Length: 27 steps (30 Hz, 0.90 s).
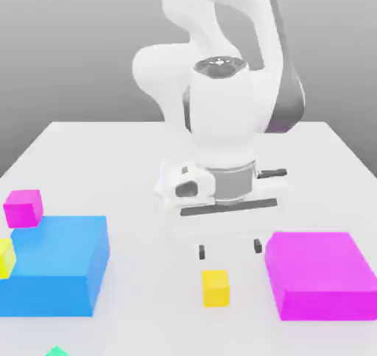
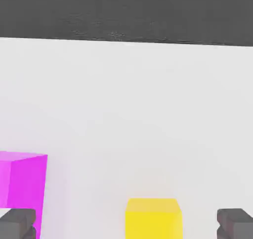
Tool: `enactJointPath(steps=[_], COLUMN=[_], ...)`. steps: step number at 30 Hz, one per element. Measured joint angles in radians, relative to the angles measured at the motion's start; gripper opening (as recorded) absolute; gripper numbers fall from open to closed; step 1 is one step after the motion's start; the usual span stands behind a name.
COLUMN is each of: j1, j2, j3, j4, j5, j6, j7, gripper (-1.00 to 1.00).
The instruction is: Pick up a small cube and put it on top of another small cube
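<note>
Starting at the exterior view's left, we see a small magenta cube sitting on top of the big blue block. A yellow-green object pokes in at the frame edge against the blue block's side, mostly cut off, so we cannot tell its full shape. Lower down, only the top tip of the teal-green cube shows at the bottom edge of the frame; the rest is cropped.

Moving toward the middle, the golden-yellow cube rests on the white surface, apart from every block. The pincer hangs just behind and above it, fingers spread wide apart and holding nothing; the cube lies slightly to the exterior view's left of the midpoint between the fingertips. In the hand view we see the yellow cube between the two dark fingertips, touching neither and partly cut off by the frame.

At the exterior view's right sits the big magenta block, near the pincer's finger on that side.
</note>
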Motion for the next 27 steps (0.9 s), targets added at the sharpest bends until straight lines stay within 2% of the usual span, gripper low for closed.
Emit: enactJointPath(steps=[4, 12, 13, 20, 27], j1=[0.006, -0.047, -0.056, -0.059, -0.023], j2=[0.082, 0.251, 0.268, 0.271, 0.135], j3=[-0.014, 0.05, 0.061, 0.062, 0.013], j4=[0.001, 0.03, 0.033, 0.033, 0.011], j5=[-0.036, 0.004, 0.009, 0.005, -0.045], j6=[0.071, 0.205, 0.218, 0.22, 0.114], j7=[0.023, -0.006, -0.008, -0.005, 0.028], gripper=[0.0, 0.0, -1.0, -1.0, -1.0])
